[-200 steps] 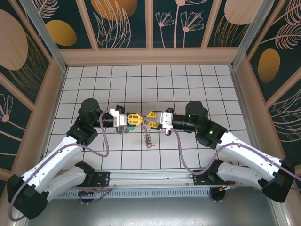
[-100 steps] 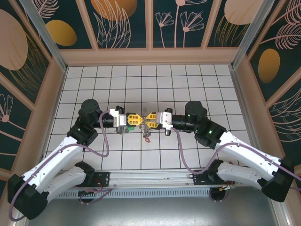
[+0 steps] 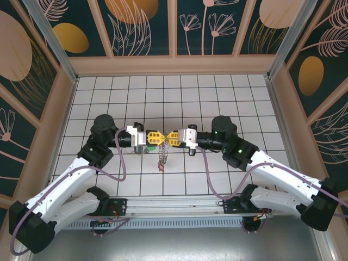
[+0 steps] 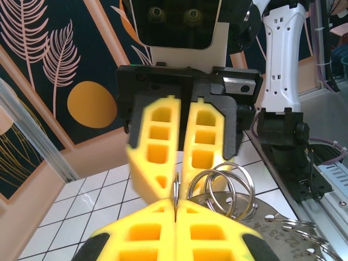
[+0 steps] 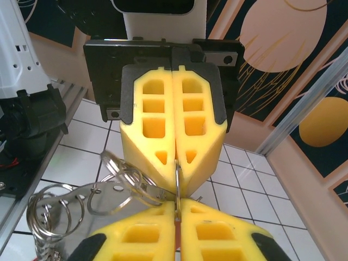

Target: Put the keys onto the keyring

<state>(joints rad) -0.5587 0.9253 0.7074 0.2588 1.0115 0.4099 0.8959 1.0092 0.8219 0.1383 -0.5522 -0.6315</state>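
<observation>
Keyring (image 5: 177, 176) in left gripper, metal rings hanging below

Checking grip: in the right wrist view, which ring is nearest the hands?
The lone ring against the upper yellow finger; the stacked rings hang at lower left, apart.

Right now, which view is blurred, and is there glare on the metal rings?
Left wrist view: the right hand has one finger smeared at its edge; the metal rings are sharp, with small glints. Right wrist view: the left hand is crisp. Top view: even light, soft shadows, no blur.
</observation>
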